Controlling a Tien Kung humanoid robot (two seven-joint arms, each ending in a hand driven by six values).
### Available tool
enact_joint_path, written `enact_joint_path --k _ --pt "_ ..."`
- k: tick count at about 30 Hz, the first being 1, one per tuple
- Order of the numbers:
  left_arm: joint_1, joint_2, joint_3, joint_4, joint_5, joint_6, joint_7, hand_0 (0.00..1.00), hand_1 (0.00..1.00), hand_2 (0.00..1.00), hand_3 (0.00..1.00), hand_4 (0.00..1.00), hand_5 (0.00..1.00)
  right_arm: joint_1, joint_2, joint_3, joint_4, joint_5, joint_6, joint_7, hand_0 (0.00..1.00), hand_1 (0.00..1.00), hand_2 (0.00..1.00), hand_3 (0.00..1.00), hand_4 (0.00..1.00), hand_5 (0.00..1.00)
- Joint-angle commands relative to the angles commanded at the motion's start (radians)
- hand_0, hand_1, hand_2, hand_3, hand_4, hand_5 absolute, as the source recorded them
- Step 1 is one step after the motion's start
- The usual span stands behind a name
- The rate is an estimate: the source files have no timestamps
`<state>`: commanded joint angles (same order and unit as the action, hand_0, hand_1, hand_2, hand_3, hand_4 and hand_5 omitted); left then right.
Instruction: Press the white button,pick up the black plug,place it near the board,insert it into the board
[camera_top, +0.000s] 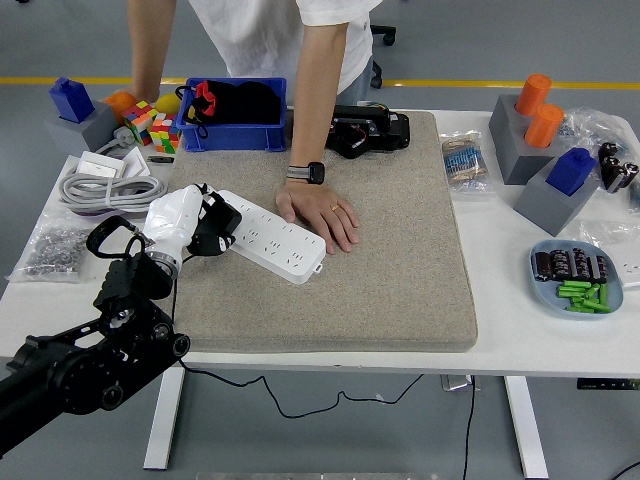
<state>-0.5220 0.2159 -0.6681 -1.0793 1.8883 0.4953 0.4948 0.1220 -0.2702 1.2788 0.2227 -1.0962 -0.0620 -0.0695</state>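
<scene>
Left arm (90, 350) comes in from lower left of frame, its white-and-black hand (190, 225) at the left end of the white strip (272, 238), which lies diagonally on the grey mat (400, 250), left of centre. Fingers are curled over that end, black fingertips (222, 222) touching the strip's top; can't tell whether they hold anything or which bit they press. White button isn't distinguishable, hidden under the hand or too small. Another black device sits at upper centre, on the mat's far edge, well apart from the strip. A person stands at the top; one hand (320, 215) lies flat on the mat, touching the strip's right end, watch on wrist. Blue bin (232, 138) w/ black bag is at upper left, coiled grey cable (105, 190) at left, tray (578, 285) of small parts at right edge.
</scene>
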Motion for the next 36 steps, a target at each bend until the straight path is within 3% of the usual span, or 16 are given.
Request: enact_joint_path --k 24,25,30,31,36 --pt "-0.001 -0.002 0.007 0.005 -0.015 -0.023 0.018 0.393 0.414 0.432 0.552 0.709 0.002 0.0 0.0 0.001 0.0 0.0 0.0 0.0 0.612 0.577 0.575 0.58 0.65 0.39" --pt "-0.002 -0.002 0.006 0.006 -0.024 -0.025 0.013 0.376 0.489 0.49 0.573 0.804 0.002 0.0 0.0 0.002 0.0 0.0 0.0 0.0 0.612 0.576 0.575 0.579 0.649 0.389" --pt "-0.002 -0.002 0.003 0.009 -0.041 -0.03 0.0 0.376 0.489 0.49 0.573 0.804 0.002 0.002 0.001 0.003 0.001 0.001 0.001 0.001 0.612 0.576 0.575 0.579 0.649 0.389" --pt "-0.002 -0.001 0.003 0.009 -0.043 -0.03 -0.002 0.354 0.505 0.505 0.578 0.882 0.002 0.002 0.001 0.003 0.001 0.001 0.001 0.001 0.612 0.576 0.575 0.58 0.649 0.389" --pt "-0.001 -0.002 0.0 0.008 -0.068 -0.038 -0.02 0.354 0.505 0.505 0.578 0.882 0.002 0.0 0.002 0.004 0.0 0.0 0.001 0.0 0.612 0.576 0.575 0.58 0.649 0.389"
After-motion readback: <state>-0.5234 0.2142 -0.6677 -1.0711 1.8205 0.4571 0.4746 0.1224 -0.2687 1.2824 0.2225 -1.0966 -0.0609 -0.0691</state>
